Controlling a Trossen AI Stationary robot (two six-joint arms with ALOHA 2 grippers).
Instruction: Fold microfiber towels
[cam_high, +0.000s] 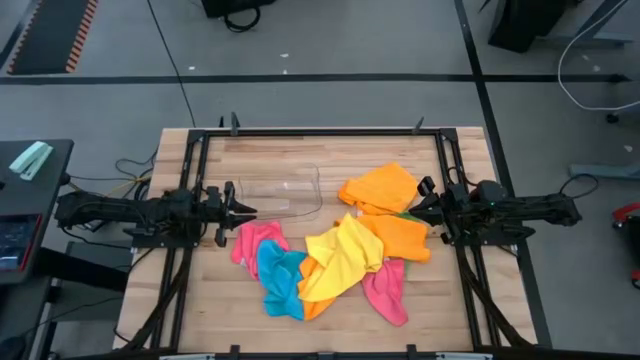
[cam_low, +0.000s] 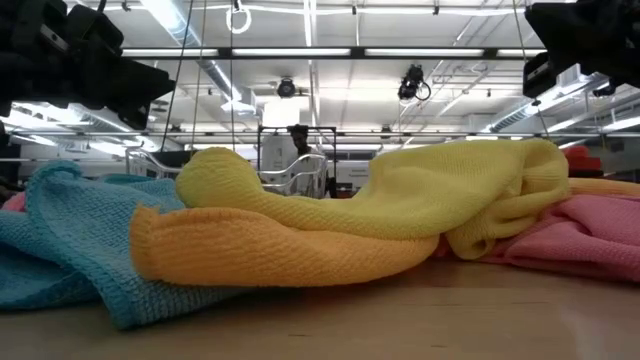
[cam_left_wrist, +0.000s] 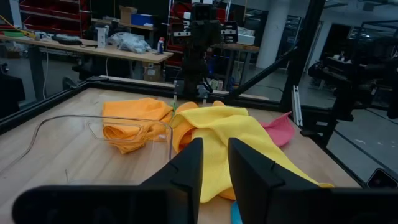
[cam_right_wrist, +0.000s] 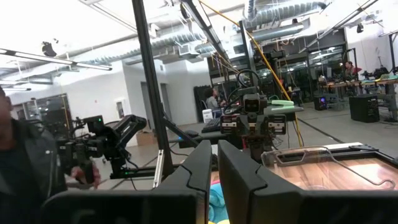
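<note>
**Q:** Where are the towels, and what are the arms doing?

**Me:** The microfiber towels (cam_high: 335, 260) lie in one loose heap mid-table (cam_high: 200, 300), none folded yet. A yellow towel (cam_high: 345, 258) is on top of the heap, draped over an orange towel (cam_low: 270, 250). A blue towel (cam_high: 280, 280) and a pink towel (cam_high: 255, 240) sit toward the left arm; another orange towel (cam_high: 380, 187) lies toward the right arm, beside the clear plastic bin (cam_high: 285, 190). Left pincer (cam_high: 238, 212) hovers at the heap's edge, near the pink towel. Its fingers are nearly together with a narrow slit between them, and it holds nothing. Right pincer (cam_high: 420, 215) hovers over the orange cloths in the same state, a narrow gap and empty.

**Q:** Handling notes?

**Me:** I judge them light, limp and plush, so they should sag and drag neighbours along. I'd pinch the yellow towel at a free corner or hem, since it's topmost. A mid-cloth pinch risks catching the orange layer beneath.
</note>
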